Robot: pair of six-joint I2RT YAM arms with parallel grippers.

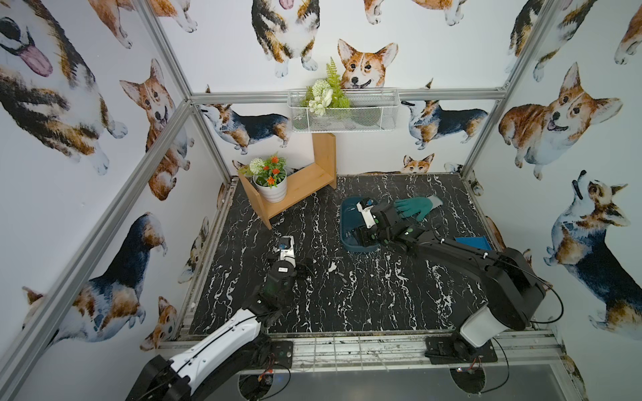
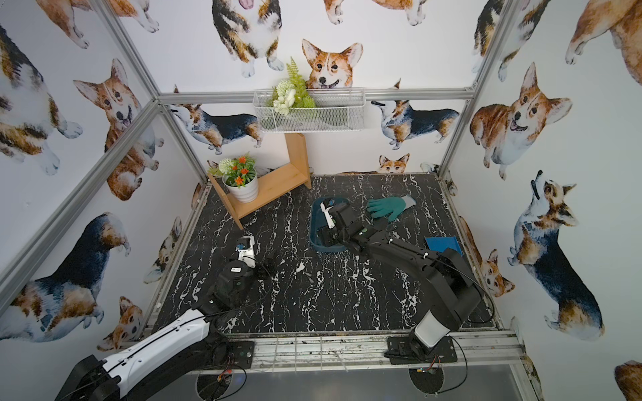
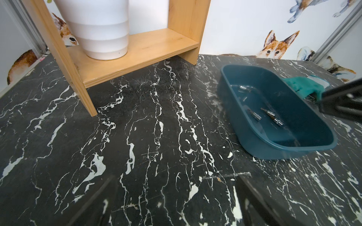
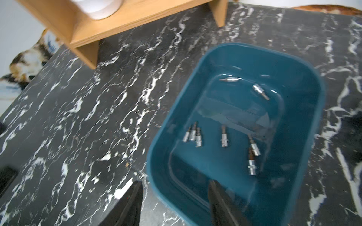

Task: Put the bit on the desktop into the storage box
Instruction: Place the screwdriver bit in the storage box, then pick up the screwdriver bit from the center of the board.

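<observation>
Bits (image 4: 224, 138) lie scattered in the storage box (image 4: 293, 64), most pointing toward twelve o'clock from my right gripper (image 4: 174, 183), whose jaws stand apart and empty astride its near wall. A grey sliver (image 1: 342, 277) on the desktop (image 1: 382, 305), perhaps another bit, lies at three o'clock of my wide-open, empty left gripper (image 3: 176, 177), the nearer arm.

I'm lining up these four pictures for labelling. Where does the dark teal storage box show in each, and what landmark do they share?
Top view: storage box just right of centre, partly under the right arm.
Top view: storage box near mid-picture, under that arm.
Left wrist: storage box beside the green glove.
Right wrist: storage box close up, bits inside.
Shared landmark: wooden shelf.
</observation>
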